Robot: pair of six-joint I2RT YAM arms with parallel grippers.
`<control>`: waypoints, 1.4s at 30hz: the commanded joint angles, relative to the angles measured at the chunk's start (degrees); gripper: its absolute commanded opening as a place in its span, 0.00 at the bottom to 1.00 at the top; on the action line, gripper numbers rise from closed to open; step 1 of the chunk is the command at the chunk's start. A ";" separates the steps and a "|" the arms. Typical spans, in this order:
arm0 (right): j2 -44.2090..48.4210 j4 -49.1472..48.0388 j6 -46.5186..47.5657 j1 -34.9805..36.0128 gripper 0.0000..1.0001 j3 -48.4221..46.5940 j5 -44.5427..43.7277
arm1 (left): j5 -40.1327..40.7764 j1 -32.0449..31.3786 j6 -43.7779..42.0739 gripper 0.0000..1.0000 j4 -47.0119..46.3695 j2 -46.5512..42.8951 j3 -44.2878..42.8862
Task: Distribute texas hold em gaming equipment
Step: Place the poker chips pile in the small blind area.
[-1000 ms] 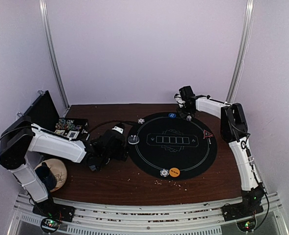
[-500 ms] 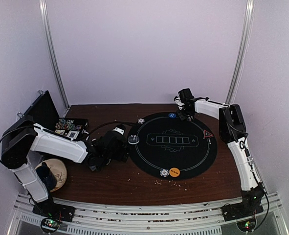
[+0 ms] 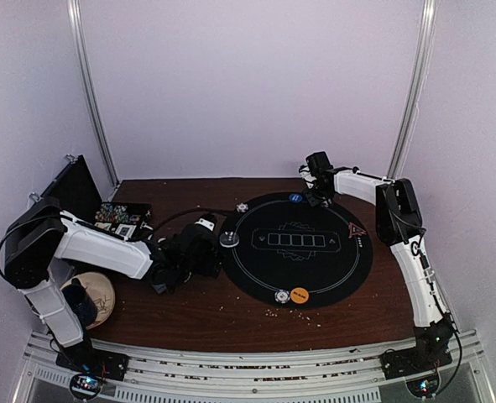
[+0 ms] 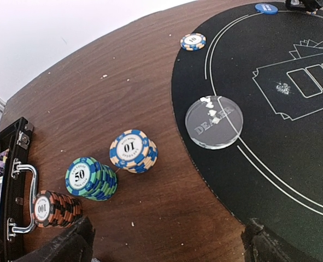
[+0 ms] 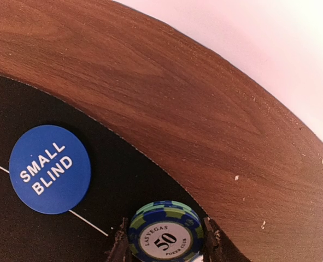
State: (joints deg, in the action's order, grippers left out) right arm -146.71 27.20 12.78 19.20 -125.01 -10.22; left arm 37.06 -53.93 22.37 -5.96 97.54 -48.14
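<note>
My right gripper [image 5: 165,240] clamps a green 50 chip [image 5: 164,229] at the mat [image 5: 19,109] rim, with the blue disc [image 5: 50,169] just left of the jaws. My left gripper [image 4: 169,245] gapes wide and empty. The three stacks [image 4: 90,177] ahead of it are not yet dealt, so I judge we're roughly midway.

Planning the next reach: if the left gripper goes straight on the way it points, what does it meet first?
Likely bare table just ahead of the left gripper; beyond, the 10 stack sits slightly left and the mat edge right. Depth is unclear.
</note>
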 commanded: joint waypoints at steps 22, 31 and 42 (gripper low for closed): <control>3.59 1.73 -1.18 0.02 0.67 -2.76 -1.69 | -0.26 0.23 -0.61 0.98 -1.38 0.85 -1.58; 10.12 1.70 -3.37 1.76 0.98 -1.89 -5.46 | 1.02 0.23 -0.23 0.98 -1.04 0.16 -1.30; 27.55 8.38 -1.99 5.94 1.00 6.87 -0.83 | 3.01 0.91 0.17 0.98 -0.06 -3.23 -0.19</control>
State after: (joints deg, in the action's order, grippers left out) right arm -126.67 31.64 10.59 23.14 -122.43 -13.41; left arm 38.35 -53.93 22.22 -5.54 97.17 -48.36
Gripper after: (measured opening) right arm 0.999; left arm 0.978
